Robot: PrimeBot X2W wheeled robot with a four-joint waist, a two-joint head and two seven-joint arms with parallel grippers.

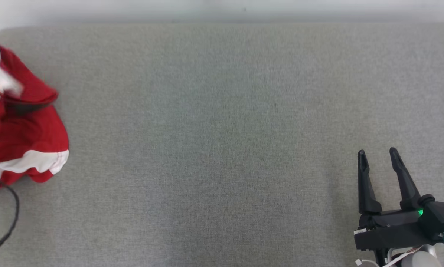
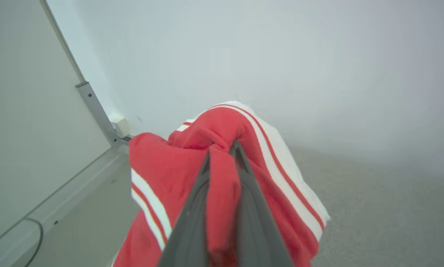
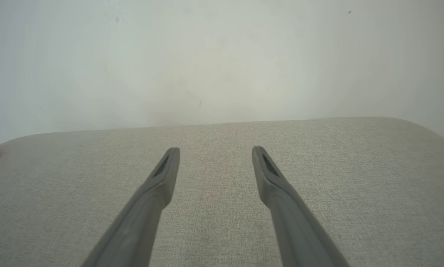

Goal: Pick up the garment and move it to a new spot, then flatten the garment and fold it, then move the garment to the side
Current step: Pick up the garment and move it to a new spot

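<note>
Garment (image 1: 25, 137), one only, red with white stripes, sits bunched at the far left edge of the grey fabric-covered bench (image 1: 222, 148), next to one black cable (image 1: 14, 215). Left tool (image 2: 222, 150) has its two fingers pinched tight on a red fold of it, with cloth draped round both fingers. Right tool (image 1: 377, 151) is at the lower right, well apart from the garment, its two fingers spread wide over the bench, gripping nothing.
</note>
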